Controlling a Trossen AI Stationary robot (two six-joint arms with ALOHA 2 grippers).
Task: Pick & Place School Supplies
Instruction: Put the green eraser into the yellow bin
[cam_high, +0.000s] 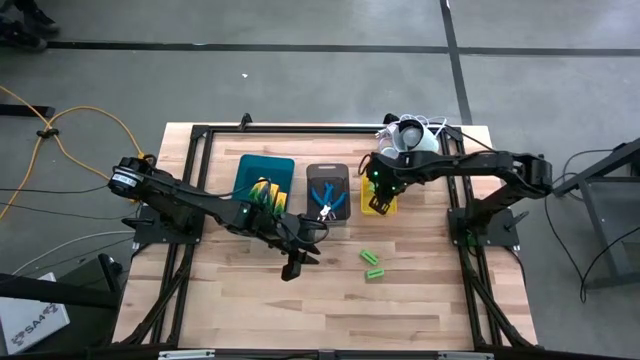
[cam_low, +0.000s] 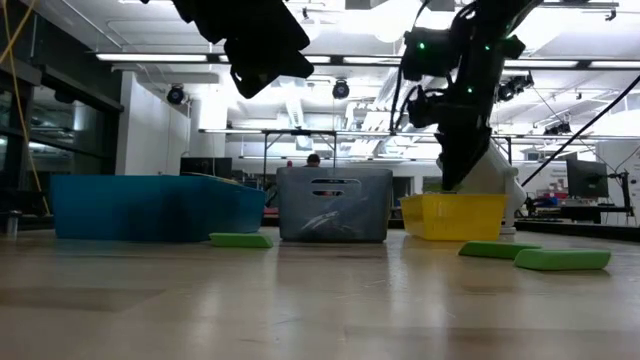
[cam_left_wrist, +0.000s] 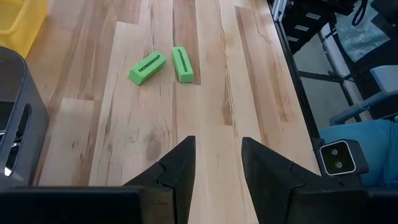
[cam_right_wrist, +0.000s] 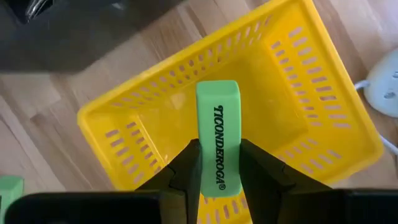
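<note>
My right gripper (cam_right_wrist: 219, 169) hangs over the yellow tray (cam_right_wrist: 323, 118), shut on a bright green stick (cam_right_wrist: 217, 112) printed TICONDEROGA; in the high view it (cam_high: 378, 192) is at the tray's place. My left gripper (cam_left_wrist: 217, 168) is open above bare table (cam_high: 293, 265), nearer the near edge. Two green sticks (cam_left_wrist: 148, 67) (cam_left_wrist: 183, 63) lie flat on the wood beyond it (cam_high: 372, 264). A third green stick (cam_low: 241, 240) lies before the trays. Yellow-and-green boxes (cam_high: 265, 195) sit in the teal tray (cam_high: 262, 165). Blue-handled pliers (cam_high: 326, 200) lie in the grey tray (cam_high: 327, 172). My right gripper pinches the green stick between its two fingers (cam_right_wrist: 186, 165), one on each long side, near the stick's end closest to the wrist (cam_right_wrist: 219, 158). It comes from above, pointing down. The stick runs along the fingers, juts out past their tips, and is lifted clear above the yellow tray's floor.
The teal, grey and yellow trays stand in a row toward the far edge. A white cup-like cluster with cords (cam_high: 410, 135) sits at the far right corner behind the yellow tray. Black frame rails (cam_high: 470, 290) run along the table's sides. Bare wood lies along the near edge.
</note>
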